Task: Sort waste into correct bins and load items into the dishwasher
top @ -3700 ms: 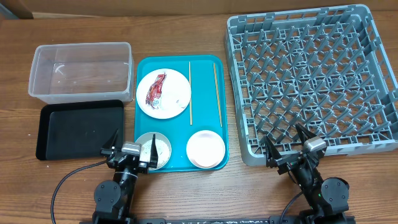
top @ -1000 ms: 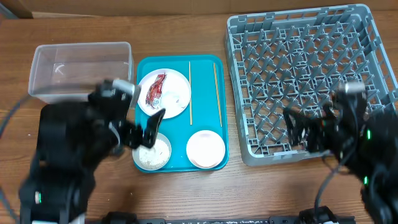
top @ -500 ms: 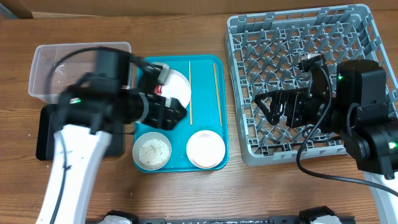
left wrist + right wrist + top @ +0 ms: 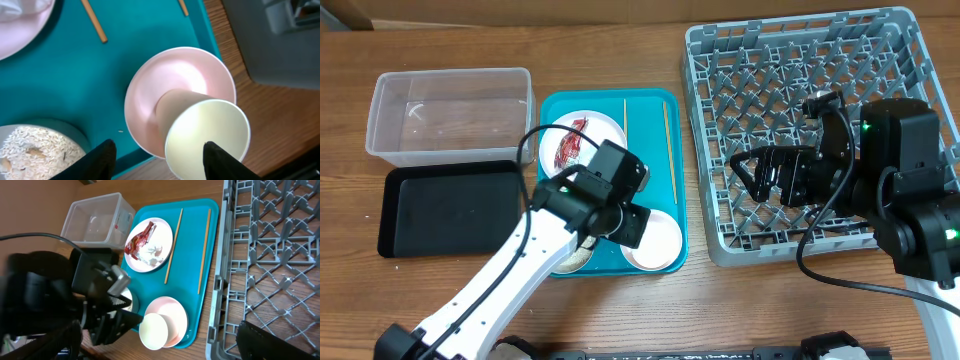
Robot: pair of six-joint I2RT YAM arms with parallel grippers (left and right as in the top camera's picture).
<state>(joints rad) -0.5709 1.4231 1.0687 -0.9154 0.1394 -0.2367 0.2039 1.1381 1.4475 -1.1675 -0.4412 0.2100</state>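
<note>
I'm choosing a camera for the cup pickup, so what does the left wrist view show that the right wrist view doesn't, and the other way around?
Only the left wrist view: loose rice grains in the rice bowl. Only the right wrist view: the clear tub, plus the red-and-white wrapper on the plate. Both: the cup in a white bowl on the teal tray, and the chopsticks.

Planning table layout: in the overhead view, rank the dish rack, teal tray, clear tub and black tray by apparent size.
Grey dish rack
then teal tray
then clear tub and black tray, too alike to rank.
</note>
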